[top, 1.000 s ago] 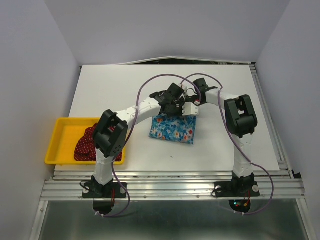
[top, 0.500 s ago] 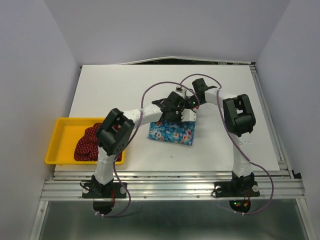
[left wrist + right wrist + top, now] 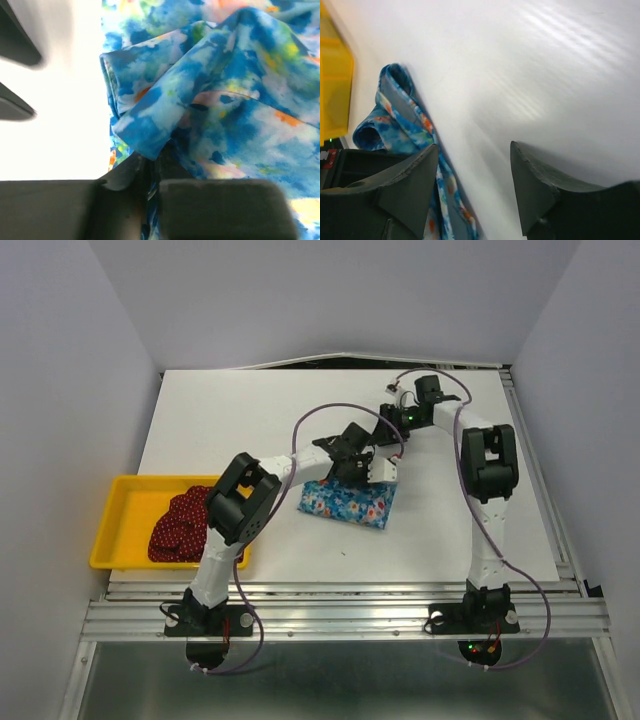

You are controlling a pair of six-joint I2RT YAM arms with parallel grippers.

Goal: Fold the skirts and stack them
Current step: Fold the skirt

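the blue skirt (image 3: 345,503) lies folded small at mid-table, so 1 of 2 looks about done. the left gripper (image 3: 152,172) pinches a fold at its far edge, jaws nearly together. the right gripper (image 3: 474,146) hangs spread and empty just beyond. the dark red skirt (image 3: 175,525) sits crumpled in the yellow tray (image 3: 120,490), near left, unfolded. nothing is stacked yet.
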